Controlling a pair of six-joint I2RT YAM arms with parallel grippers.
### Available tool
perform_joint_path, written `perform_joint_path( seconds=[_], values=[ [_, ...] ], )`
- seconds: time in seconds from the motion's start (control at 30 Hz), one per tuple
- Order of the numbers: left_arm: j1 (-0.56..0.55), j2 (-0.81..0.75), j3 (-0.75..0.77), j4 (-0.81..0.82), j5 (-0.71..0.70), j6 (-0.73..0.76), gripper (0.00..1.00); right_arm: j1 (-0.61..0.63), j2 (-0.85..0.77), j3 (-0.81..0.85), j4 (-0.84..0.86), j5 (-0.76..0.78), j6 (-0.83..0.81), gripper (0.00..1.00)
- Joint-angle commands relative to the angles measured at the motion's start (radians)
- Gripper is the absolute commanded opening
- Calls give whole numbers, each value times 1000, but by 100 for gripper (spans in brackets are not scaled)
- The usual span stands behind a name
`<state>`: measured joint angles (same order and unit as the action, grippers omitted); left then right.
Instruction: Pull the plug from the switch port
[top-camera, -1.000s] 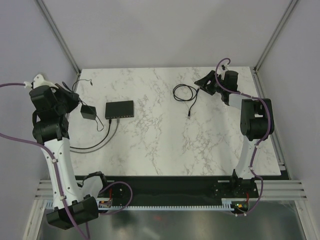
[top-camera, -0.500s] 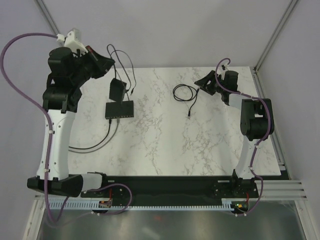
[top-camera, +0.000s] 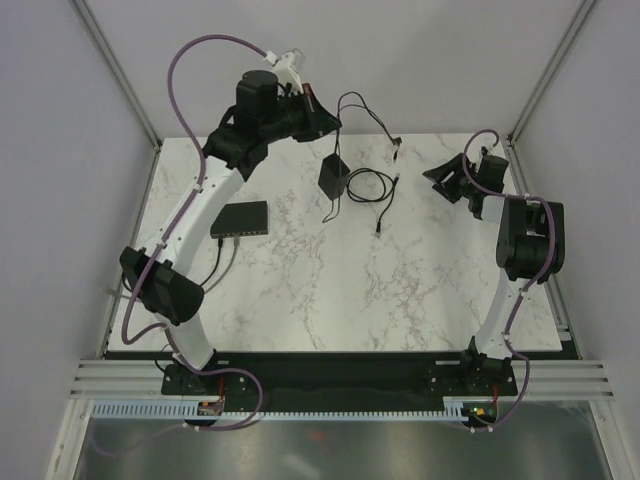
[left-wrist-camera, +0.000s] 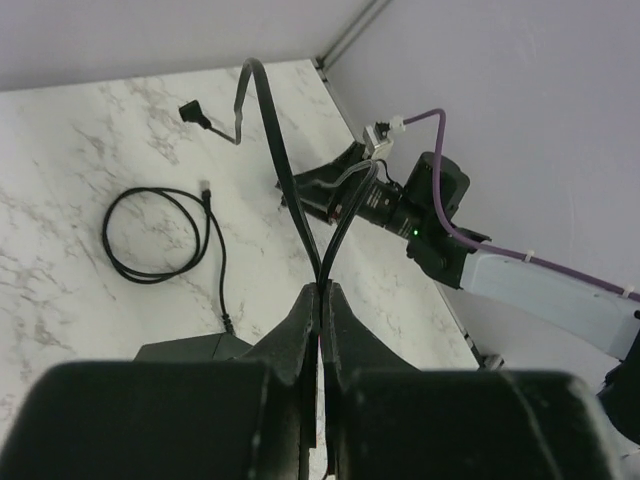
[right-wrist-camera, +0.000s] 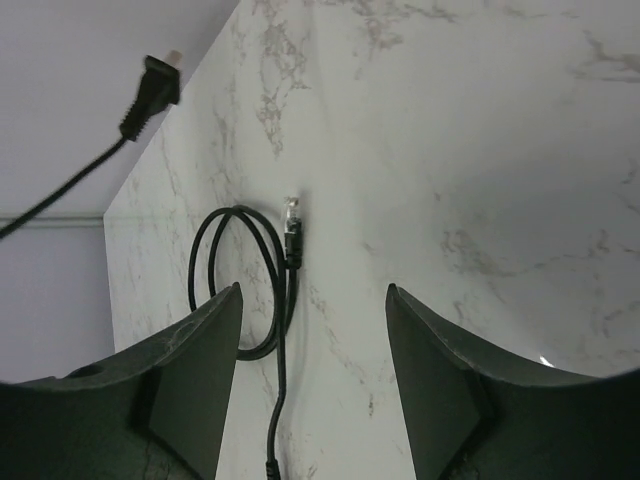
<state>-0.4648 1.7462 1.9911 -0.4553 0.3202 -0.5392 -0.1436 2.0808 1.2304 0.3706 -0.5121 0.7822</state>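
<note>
The left claw (left-wrist-camera: 320, 292) is clenched on a thin black cord (left-wrist-camera: 272, 140) at top centre, with the adapter brick (top-camera: 334, 175) hanging below it. The right claw (right-wrist-camera: 312, 300) is released, upper right. The switch (top-camera: 239, 219) lies left of centre on the table (top-camera: 400, 290).

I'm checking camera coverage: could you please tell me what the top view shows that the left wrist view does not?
Top only: the switch, lying flat. Left wrist only: the left gripper seen up close, pinched shut on a thin cord. Both: the coiled cable and the right gripper.
</note>
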Motion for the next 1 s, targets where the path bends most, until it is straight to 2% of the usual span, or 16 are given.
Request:
perform_joint_path(
  seconds=[0.0, 0.23, 0.47, 0.53, 0.77, 0.9, 0.97],
  values=[
    [-53, 36, 15, 194, 45, -51, 2, -34, -54, -34, 76, 18, 26, 67],
    [-120, 142, 190, 196, 80, -64, 2, -77, -38, -60, 128, -12, 75, 67],
    [-121, 66, 236, 167, 14, 13, 2, -80, -31, -62, 145, -22, 86, 67],
    [-120, 43, 241, 138, -22, 56, 2, -80, -30, -62, 148, -26, 91, 67],
    [-112, -57, 200, -15, -286, 170, 2, -80, -24, -65, 165, -37, 103, 67],
    [-61, -63, 164, -100, -317, 137, 2, -80, -15, -63, 174, -42, 112, 67],
    [-16, -63, 112, -106, -272, 78, 2, -80, -8, -65, 179, -46, 115, 67]
  ],
)
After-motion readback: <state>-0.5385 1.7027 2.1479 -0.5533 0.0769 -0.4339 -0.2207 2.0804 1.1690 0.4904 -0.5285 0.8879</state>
